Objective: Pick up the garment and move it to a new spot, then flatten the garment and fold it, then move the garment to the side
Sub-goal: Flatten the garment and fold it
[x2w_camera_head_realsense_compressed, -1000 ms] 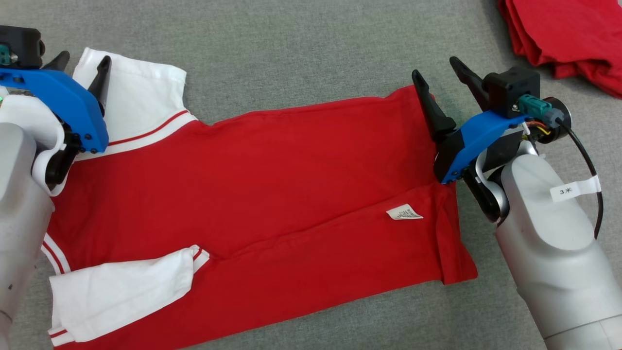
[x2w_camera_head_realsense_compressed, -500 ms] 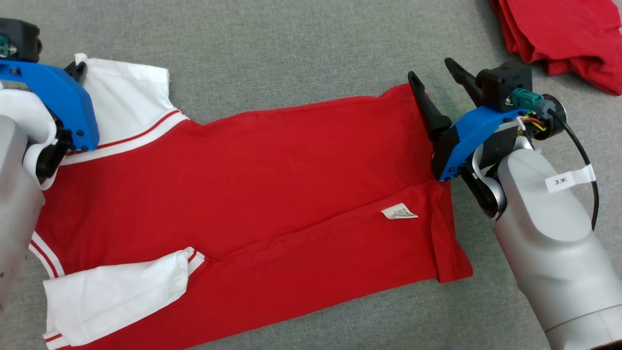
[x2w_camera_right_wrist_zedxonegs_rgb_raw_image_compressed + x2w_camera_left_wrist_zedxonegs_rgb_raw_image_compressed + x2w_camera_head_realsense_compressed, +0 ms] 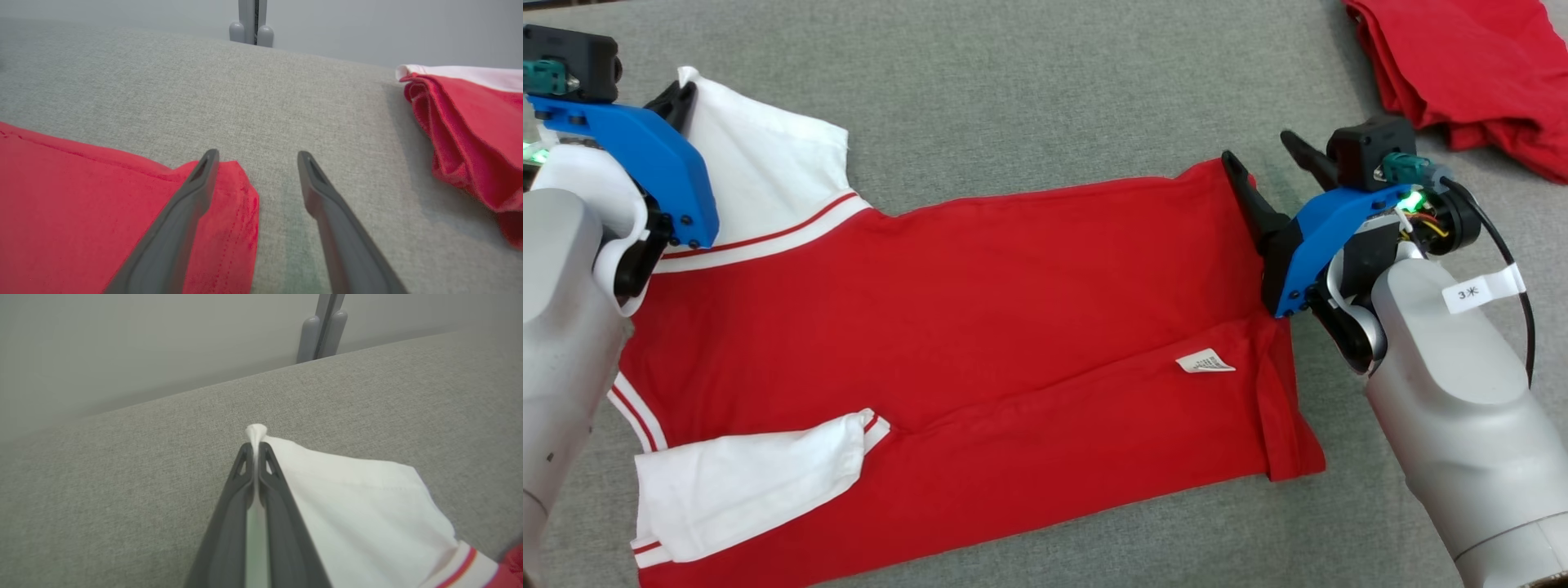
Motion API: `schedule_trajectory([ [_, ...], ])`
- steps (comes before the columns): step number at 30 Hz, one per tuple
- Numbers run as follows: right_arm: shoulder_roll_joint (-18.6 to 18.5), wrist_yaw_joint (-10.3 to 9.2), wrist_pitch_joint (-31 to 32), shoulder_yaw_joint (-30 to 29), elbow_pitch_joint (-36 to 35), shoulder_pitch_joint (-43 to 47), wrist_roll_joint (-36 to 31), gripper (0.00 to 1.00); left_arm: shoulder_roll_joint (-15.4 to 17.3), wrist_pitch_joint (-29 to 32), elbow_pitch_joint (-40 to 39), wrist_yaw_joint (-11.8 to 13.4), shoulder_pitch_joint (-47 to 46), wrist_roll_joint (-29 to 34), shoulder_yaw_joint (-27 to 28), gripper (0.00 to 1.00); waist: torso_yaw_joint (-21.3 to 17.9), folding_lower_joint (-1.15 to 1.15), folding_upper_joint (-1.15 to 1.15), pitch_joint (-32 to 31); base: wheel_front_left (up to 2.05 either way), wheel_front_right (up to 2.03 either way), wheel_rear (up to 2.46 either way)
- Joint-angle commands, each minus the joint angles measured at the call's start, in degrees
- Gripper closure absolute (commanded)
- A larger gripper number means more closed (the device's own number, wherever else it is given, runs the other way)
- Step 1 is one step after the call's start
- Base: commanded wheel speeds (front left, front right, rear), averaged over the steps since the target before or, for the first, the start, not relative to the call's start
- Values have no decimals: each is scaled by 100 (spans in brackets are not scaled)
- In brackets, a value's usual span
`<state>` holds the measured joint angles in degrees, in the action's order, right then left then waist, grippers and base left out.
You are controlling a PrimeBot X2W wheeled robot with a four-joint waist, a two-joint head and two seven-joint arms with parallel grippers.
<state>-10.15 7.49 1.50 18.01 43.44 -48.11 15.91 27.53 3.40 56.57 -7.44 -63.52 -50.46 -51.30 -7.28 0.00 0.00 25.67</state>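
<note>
Fingers [image 3: 282,506] of my left hand [image 3: 255,447] are pinched together on the far corner of the white sleeve [image 3: 359,506], with a small tuft of cloth poking out past the tips, so I call that a good bite. Right hand [image 3: 255,157] is spread wide over the opposite end: one finger sits above the red hem corner [image 3: 241,192], the other above bare desk [image 3: 286,102], and I can't tell whether either touches down. Between the two, the garment [image 3: 1013,286] lies stretched across the desk, red body mostly flat, one long crease running through the middle, the other sleeve [image 3: 752,474] folded in over the near edge and a care label [image 3: 1205,362] showing near the hem. Off beyond my right hand, well apart, sits a second red heap [image 3: 1462,65]; not my business. Handling, as I judge it: thin knit, light and limp, nothing to break, but it will sag and drag on the fabric-covered top, and one pinch alone would swing the whole thing. Corners and hems are where to take it, stitched and less likely to slip, so I want that hem corner between the right fingers before any lift.
</note>
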Motion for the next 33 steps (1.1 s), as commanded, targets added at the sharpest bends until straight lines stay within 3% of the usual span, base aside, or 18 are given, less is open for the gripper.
schedule_trajectory([
  [1,-37,1,41,20,23,23,28,0,-2,-35,-35,-7,-51,-10,-47,100,14,0,0,-5,0,0,0],
  [12,-17,2,778,351,346,-120,524,0,-125,-325,-236,-7,-266,-193,-427,100,247,0,0,67,0,0,0],
  [13,-32,3,820,395,369,-137,535,53,-136,-357,-239,-7,-277,-207,-444,100,256,0,0,68,0,0,0],
  [14,-37,3,811,416,378,-144,554,100,-141,-369,-241,-7,-291,-226,-462,100,265,0,0,70,0,0,0],
  [20,-183,1,270,198,375,-386,453,100,-155,-678,-241,-7,-304,-346,-513,100,338,0,0,-1,0,0,0],
  [33,-37,1,-837,-128,1019,-95,122,100,-131,-1548,-824,-8,458,-598,-600,100,647,0,0,-463,0,0,0],
])
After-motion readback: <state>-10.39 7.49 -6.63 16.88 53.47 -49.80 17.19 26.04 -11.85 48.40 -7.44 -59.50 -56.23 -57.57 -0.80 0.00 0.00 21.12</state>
